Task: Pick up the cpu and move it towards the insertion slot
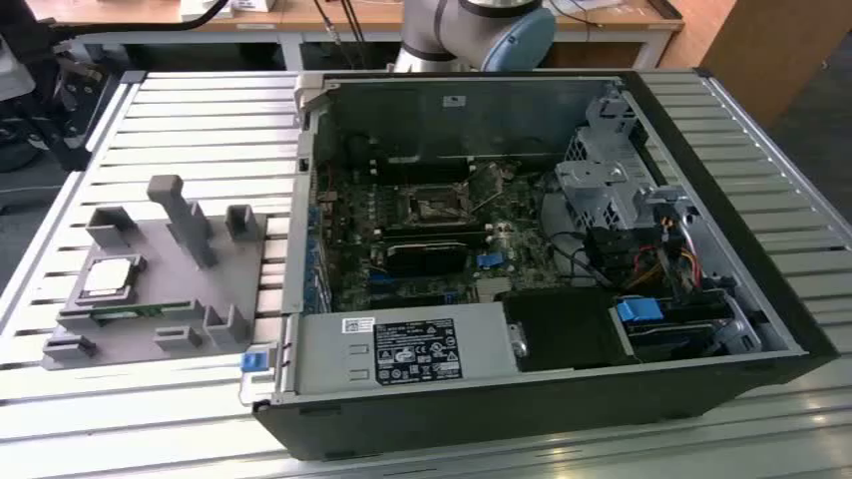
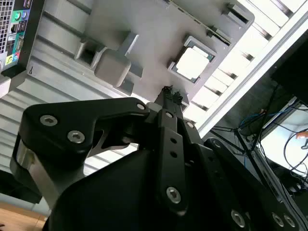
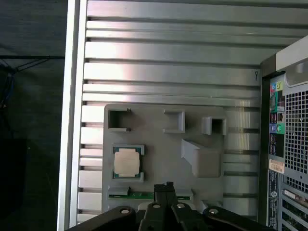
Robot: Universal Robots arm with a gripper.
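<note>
Nearest, the gripper [image 3: 163, 187] hangs over the grey fixture [image 3: 159, 154], its jaws pressed together and holding nothing. Just beyond its tips, the cpu [image 3: 127, 162] lies flat in a square recess of the fixture, silvery face up. It looks light, stiff and thin, with a smooth face; opposite edges of its green rim seem the safest hold. Farthest, the insertion slot [image 1: 434, 208] sits inside the open computer case [image 1: 453, 120], well apart.
</note>
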